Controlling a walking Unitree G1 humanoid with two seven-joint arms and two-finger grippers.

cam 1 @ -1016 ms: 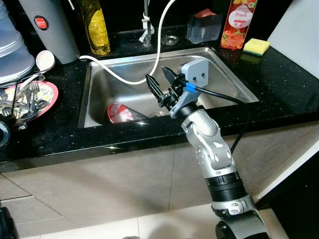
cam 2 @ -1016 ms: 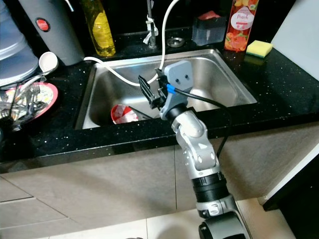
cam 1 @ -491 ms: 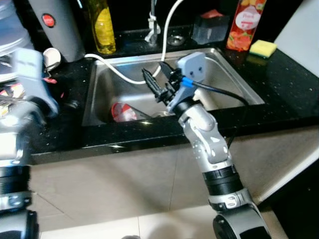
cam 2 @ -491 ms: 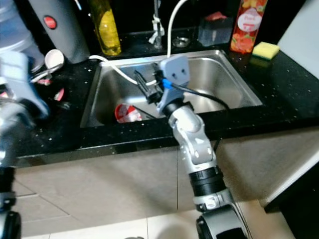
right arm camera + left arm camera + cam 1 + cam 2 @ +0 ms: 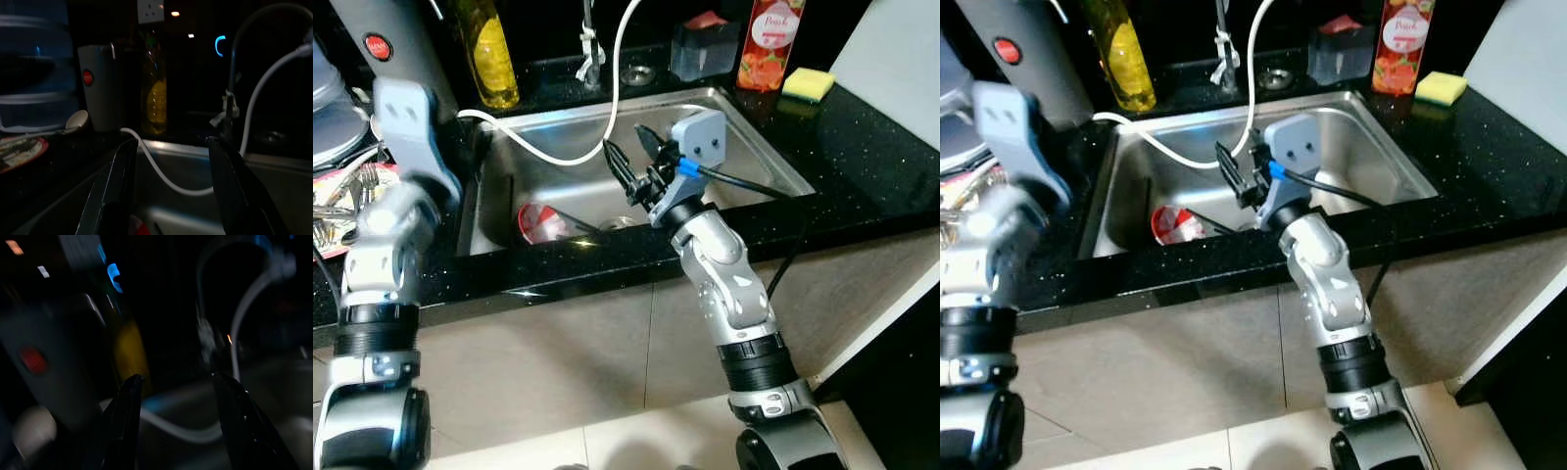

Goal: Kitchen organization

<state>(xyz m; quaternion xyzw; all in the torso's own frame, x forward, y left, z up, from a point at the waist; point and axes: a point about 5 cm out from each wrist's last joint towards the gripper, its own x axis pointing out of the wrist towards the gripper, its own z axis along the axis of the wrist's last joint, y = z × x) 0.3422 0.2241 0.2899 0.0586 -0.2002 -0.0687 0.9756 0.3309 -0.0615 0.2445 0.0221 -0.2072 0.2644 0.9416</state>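
While the robot stands at a black speckled counter (image 5: 862, 166), its right gripper (image 5: 631, 166) hangs over the middle of the steel sink (image 5: 759, 147), the two black fingers parted with nothing between them. Down in the basin, towards the robot's left, lies a red and white dish (image 5: 540, 221) on its side (what sort of dish cannot be told from here), below and to the left of the right gripper and not touching it. A white hose (image 5: 612, 108) loops from behind the sink, across the basin's back and out over the left rim. The left arm is raised at the sink's left edge, its grey wrist block above the counter; in the left wrist view the left gripper (image 5: 177, 423) shows its fingers spread wide and empty, pointing towards the yellow bottle (image 5: 128, 350) and the tap (image 5: 208, 340), though that picture is dark and blurred. Along the back of the counter stand the grey jug with a red dot (image 5: 386, 44), the yellow bottle, a clear box with something red in it (image 5: 703, 47) and a peach-labelled carton (image 5: 770, 39), with a yellow sponge (image 5: 808, 83) beside the carton. At the far left, a red-rimmed plate (image 5: 337, 181) holds cutlery.
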